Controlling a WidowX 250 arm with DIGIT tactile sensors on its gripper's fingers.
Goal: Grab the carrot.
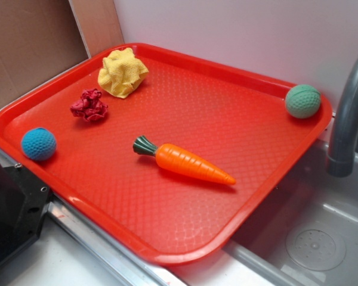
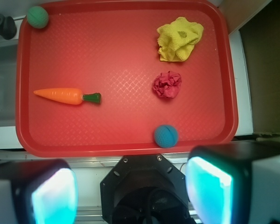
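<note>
The carrot (image 1: pixel 188 162) is glossy orange with ridges and a dark green stem cap. It lies flat near the middle of the red tray (image 1: pixel 238 101), tip toward the right. In the wrist view the carrot (image 2: pixel 65 96) lies at the tray's left with its stem pointing right. My gripper (image 2: pixel 130 193) hangs high over the robot base, short of the tray's near edge, well away from the carrot. Its jaws stand wide apart with nothing between them. The gripper is out of the exterior view.
On the tray (image 2: pixel 121 144) lie a blue ball (image 1: pixel 38 144) (image 2: pixel 166 135), a green ball (image 1: pixel 302 100) (image 2: pixel 37 17), a crumpled red cloth (image 1: pixel 89 106) (image 2: pixel 167 85) and a crumpled yellow cloth (image 1: pixel 123 72) (image 2: pixel 178 38). A grey faucet (image 1: pixel 346 113) and a sink (image 1: pixel 316 238) are at the right. The black robot base (image 2: pixel 147 191) is below the gripper.
</note>
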